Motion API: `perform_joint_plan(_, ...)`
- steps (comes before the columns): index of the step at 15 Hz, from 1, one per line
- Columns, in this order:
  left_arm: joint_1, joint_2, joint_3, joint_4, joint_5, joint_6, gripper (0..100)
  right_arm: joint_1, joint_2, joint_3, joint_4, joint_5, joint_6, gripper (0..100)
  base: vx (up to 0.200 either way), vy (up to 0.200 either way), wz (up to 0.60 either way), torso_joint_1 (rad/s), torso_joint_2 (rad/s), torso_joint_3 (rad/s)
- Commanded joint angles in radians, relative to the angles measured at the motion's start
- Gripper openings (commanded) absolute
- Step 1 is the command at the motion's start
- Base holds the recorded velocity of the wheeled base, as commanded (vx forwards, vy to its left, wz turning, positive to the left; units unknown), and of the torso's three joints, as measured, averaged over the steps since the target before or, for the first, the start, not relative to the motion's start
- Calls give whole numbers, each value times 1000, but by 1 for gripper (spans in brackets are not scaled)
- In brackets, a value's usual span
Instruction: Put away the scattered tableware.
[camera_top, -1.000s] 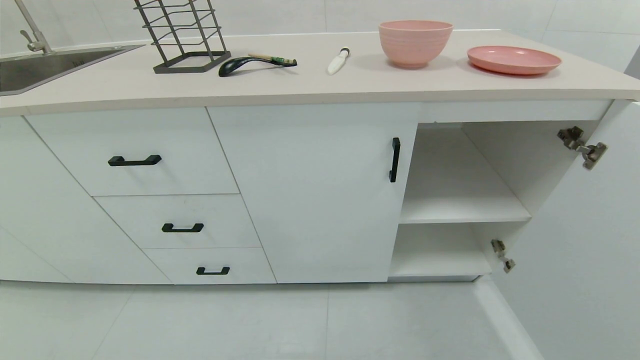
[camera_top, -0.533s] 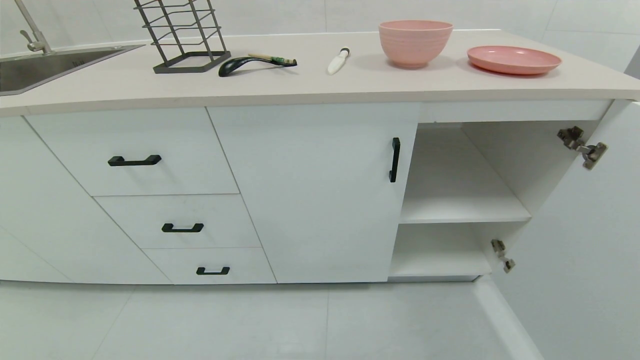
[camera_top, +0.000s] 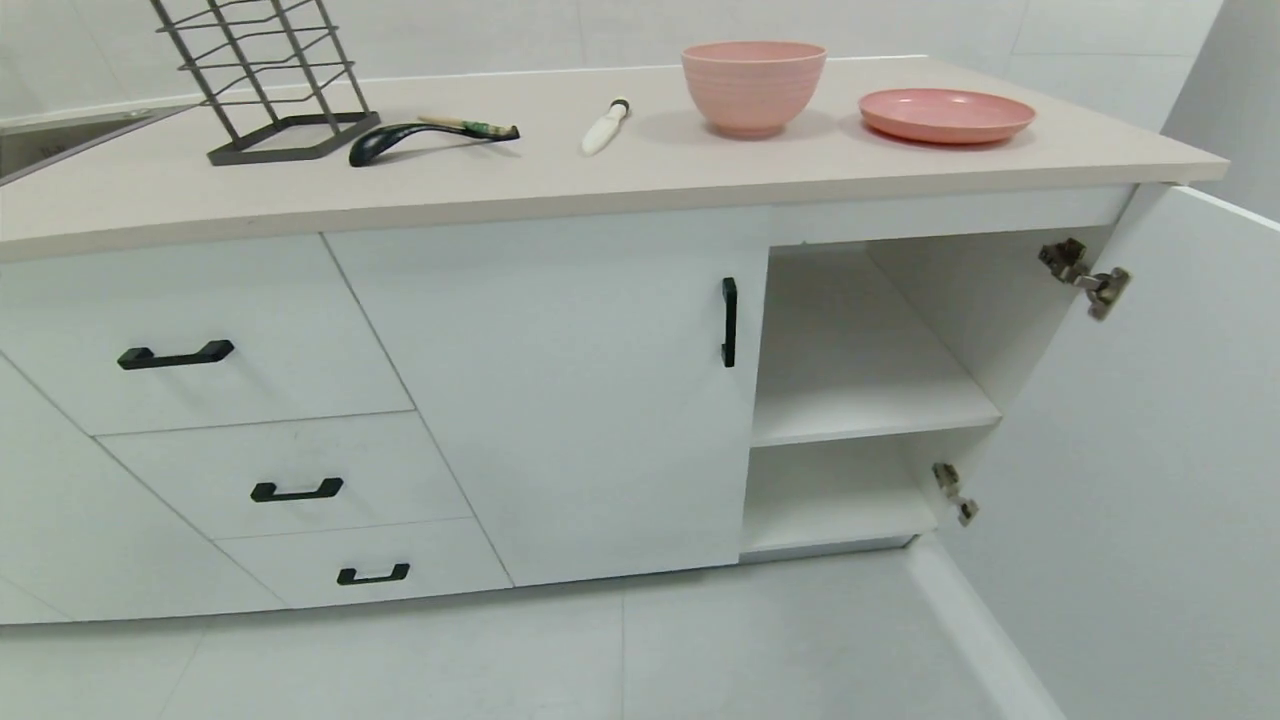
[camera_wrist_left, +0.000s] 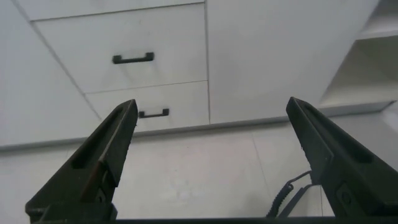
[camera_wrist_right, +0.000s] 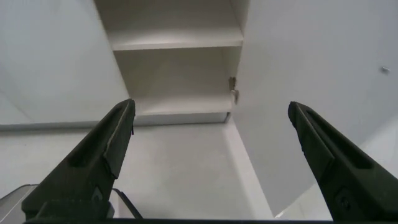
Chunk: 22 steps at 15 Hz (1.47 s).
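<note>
Tableware lies scattered along the counter (camera_top: 600, 185). From the robot's left to right: a black spoon (camera_top: 400, 140) with a thin wooden stick (camera_top: 465, 125) touching its handle, a white utensil (camera_top: 604, 127), an upright pink bowl (camera_top: 753, 85), and a pink plate (camera_top: 946, 113) near the right end. A dark wire rack (camera_top: 262, 90) stands just left of the spoon, and a corner of a sink (camera_top: 50, 145) shows farther left.

Below the counter are three drawers (camera_top: 230, 340) with black handles, a closed door (camera_top: 580, 400), and a cupboard (camera_top: 860, 400) with two shelves, its door (camera_top: 1150, 450) swung wide open.

Left gripper (camera_wrist_left: 211, 104) hangs low over the floor facing the lower drawers, fingers spread wide and holding nothing. Right gripper (camera_wrist_right: 210, 104) hangs low facing the cupboard, fingers also spread wide and holding nothing.
</note>
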Motion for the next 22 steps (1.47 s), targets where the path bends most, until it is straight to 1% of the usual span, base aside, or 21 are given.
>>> perform_joint_plan(1, 1, 4, 0, 2, 0, 2, 100, 0, 0, 0, 0, 0, -1, 100, 0, -200, 0, -2, 2, 2)
perform_joint_plan(2, 1, 4, 0, 2, 0, 3, 100, 0, 0, 0, 0, 0, -1, 100, 0, -200, 0, -2, -2, -2)
perform_joint_plan(3, 1, 4, 0, 2, 2, -1, 100, 2, 0, 0, 0, 0, -2, 100, 0, 0, 0, 0, 0, 0)
perform_joint_plan(6, -1, 4, 0, 2, 6, -33, 100, 0, 0, 0, 0, 0, -1, 100, 0, 0, 0, 0, 0, 0)
perform_joint_plan(8, 1, 4, 0, 2, 6, -35, 100, 2, 0, 0, 0, 0, -1, 100, 0, 0, 0, 0, 0, 0)
perform_joint_plan(12, 1, 4, 0, 2, 8, -35, 100, 0, 0, 0, 0, 0, -1, 100, 200, 0, 0, 1, 2, 1)
perform_joint_plan(19, 1, 4, 0, 2, 12, -40, 100, 0, 0, 0, 0, 0, -1, 100, 0, 0, 0, 0, 0, 0)
perform_joint_plan(20, 1, 4, 0, 1, 12, -46, 100, 0, 0, 0, 0, 0, -2, 100, 0, 0, 0, 0, 0, 0)
perform_joint_plan(21, -1, 4, 0, 1, 12, -53, 100, 2, 0, 0, 0, 0, -2, 100, 200, 0, 0, -7, 2, 2)
perform_joint_plan(22, 1, 4, -2, -1, 12, -73, 100, 0, 0, 0, 0, 0, -2, 100, 200, 0, 0, 2, 2, 2)
